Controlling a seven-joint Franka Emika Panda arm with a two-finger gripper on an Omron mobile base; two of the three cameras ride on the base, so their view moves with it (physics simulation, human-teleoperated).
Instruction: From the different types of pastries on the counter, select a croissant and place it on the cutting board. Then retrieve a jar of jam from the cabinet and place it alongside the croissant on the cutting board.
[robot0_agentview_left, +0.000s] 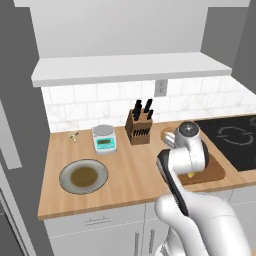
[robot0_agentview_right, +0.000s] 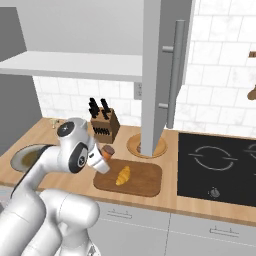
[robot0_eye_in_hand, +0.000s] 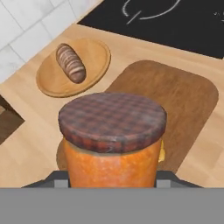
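At the far left of the worktop (robot0_agentview_left: 125, 185) sits a round grey-olive plate (robot0_agentview_left: 83, 176), close to the front edge, with bare wood around it. Behind it, near the tiled wall, stand a small kitchen scale (robot0_agentview_left: 104, 138) and then a knife block (robot0_agentview_right: 105, 126); the stretch of wood between the plate and the block lies open. Next comes the cutting board (robot0_agentview_right: 145, 180), its long side running close to the front edge of the worktop. The croissant (robot0_agentview_right: 123, 175) lies on the board's left half, leaving the right half bare. The pincer (robot0_agentview_right: 102, 161) is closed on the jar of jam (robot0_eye_in_hand: 111, 144), holding it above the board's left rear corner, just beside the croissant; whether the jar touches the board cannot be told. Behind the board a round light-wood plate (robot0_eye_in_hand: 94, 65) carries a brown bun (robot0_eye_in_hand: 70, 62), and an open cabinet door (robot0_agentview_right: 162, 75) partly hides that plate in the right base view. Right of the board a narrow strip of wood separates it from the black cooktop (robot0_agentview_right: 220, 167).
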